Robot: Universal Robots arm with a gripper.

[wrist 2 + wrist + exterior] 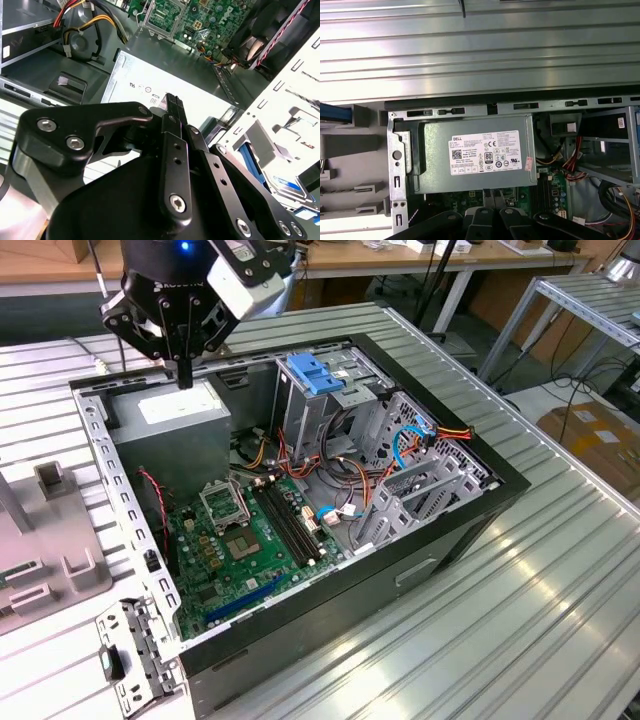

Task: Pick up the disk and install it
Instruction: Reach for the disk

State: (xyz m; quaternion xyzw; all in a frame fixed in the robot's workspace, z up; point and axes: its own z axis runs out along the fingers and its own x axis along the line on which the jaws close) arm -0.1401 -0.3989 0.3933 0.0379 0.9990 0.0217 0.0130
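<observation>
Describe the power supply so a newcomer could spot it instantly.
Start at the open black computer case lying on the ribbed metal table. In its far corner on the exterior view's left, beside the green motherboard, sits the power supply, right under the pincer. It's the only plain grey metal box with a white sticker on top.

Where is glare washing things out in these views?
In the first wrist view, bright bands glare off the ribbed table, while the power supply is evenly lit; in the second wrist view, the power supply looks washed near white behind the dark pincer; in the exterior view, the table glares toward the exterior view's right.
</observation>
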